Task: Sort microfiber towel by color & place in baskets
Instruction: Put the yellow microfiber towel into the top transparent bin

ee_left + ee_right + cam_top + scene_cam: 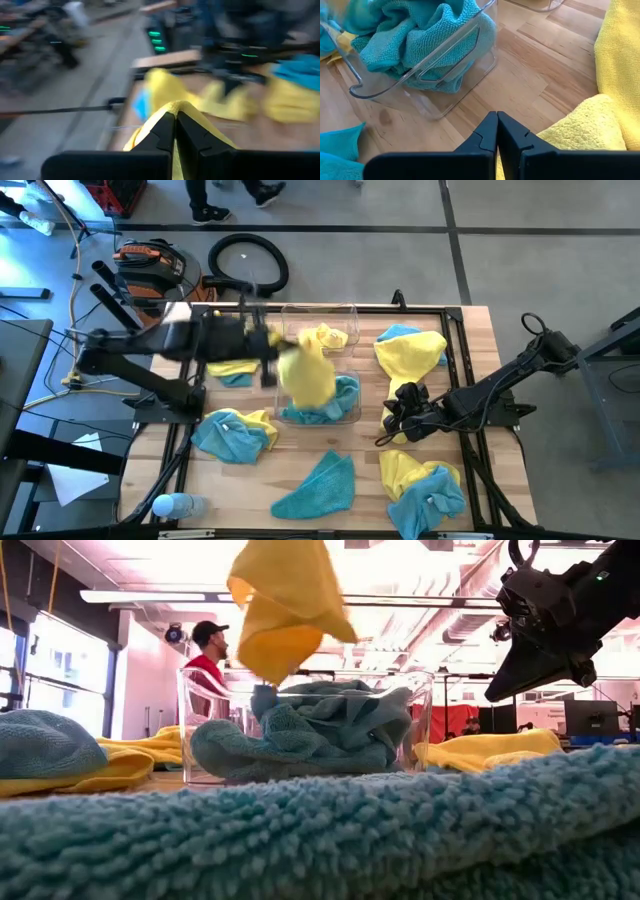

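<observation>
Colour rundown: the tabletop [350, 442] is pale wood planks with a black frame around it. The towel hanging from the left pincer [268, 352] is bright yellow [306, 372], and that pincer and its arm are black. Both baskets are clear plastic: the near basket [352, 415] has turquoise cloth in it [325, 410], the far basket [345, 313] shows yellow [325, 336]. Loose cloths around are a mix: a plain turquoise one at the front [318, 488], yellow-and-turquoise piles at front right [422, 483], back right [410, 350] and left [234, 433]. The right pincer [392, 418] is black too. The floor behind is grey, with an orange-and-black vacuum [150, 265] on it.
</observation>
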Controlling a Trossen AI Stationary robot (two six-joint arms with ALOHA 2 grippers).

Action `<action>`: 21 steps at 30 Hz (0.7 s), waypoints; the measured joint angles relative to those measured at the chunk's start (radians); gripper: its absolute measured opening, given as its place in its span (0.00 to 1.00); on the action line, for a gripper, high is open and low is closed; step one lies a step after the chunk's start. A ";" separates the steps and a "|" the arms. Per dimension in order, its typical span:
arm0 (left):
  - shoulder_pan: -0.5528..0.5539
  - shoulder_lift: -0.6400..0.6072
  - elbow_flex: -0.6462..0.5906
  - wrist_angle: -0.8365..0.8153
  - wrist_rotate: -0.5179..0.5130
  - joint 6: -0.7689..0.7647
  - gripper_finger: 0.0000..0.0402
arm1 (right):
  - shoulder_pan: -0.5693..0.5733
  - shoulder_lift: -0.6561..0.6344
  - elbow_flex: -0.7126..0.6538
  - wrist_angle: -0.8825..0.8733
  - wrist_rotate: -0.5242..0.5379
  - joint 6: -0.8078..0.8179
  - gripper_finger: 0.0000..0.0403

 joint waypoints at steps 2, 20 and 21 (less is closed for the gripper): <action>0.097 -0.006 0.000 0.037 0.000 0.049 0.00 | 0.000 0.000 0.000 0.000 0.000 -0.012 0.01; 0.600 0.207 0.001 0.036 0.352 0.087 0.00 | -0.001 0.000 0.000 -0.004 0.001 -0.040 0.01; 0.599 0.232 0.000 0.024 0.340 0.089 0.00 | -0.001 0.000 0.000 -0.004 0.001 -0.040 0.01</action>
